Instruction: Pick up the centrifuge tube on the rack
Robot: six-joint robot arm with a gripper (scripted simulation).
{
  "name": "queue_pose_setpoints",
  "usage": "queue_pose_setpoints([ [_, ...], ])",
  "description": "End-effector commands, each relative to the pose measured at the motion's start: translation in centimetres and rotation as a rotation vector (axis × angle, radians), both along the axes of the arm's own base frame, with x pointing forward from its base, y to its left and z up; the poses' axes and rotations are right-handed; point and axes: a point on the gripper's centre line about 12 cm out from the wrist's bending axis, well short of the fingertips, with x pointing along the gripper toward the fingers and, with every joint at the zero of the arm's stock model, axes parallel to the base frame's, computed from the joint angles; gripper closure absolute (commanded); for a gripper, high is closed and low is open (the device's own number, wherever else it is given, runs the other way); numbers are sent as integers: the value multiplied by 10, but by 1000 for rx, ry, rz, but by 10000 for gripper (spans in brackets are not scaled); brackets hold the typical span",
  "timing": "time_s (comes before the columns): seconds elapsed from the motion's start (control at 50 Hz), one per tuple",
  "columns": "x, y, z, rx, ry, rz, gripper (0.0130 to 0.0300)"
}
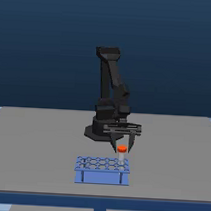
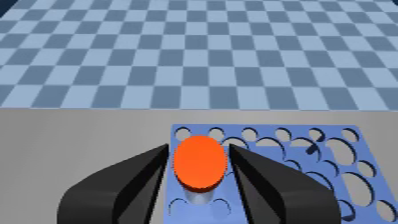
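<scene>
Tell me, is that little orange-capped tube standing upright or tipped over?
Upright. The centrifuge tube stands vertically at the rack, its orange cap on top, between the two dark fingers.

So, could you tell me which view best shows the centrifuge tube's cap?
The wrist view: the centrifuge tube's cap fills the gap between the claw fingers, above the rack. The exterior view shows it only as a small orange spot.
</scene>
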Motion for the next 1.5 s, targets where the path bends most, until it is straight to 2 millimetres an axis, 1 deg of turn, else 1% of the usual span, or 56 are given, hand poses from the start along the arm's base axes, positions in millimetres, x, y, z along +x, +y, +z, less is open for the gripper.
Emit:
queue_pose_setpoints([
  [0.02,0,0,0,5,-4,-6,130],
  [0.22,0,0,0,5,-4,-6,130],
  [0.24,0,0,0,5,-4,-6,300],
  [0.92,0,0,2,4,-4,-6,300],
  [1.22,0,0,11,4,-4,-6,300],
  [1.5,0,0,24,4,-4,-6,300],
])
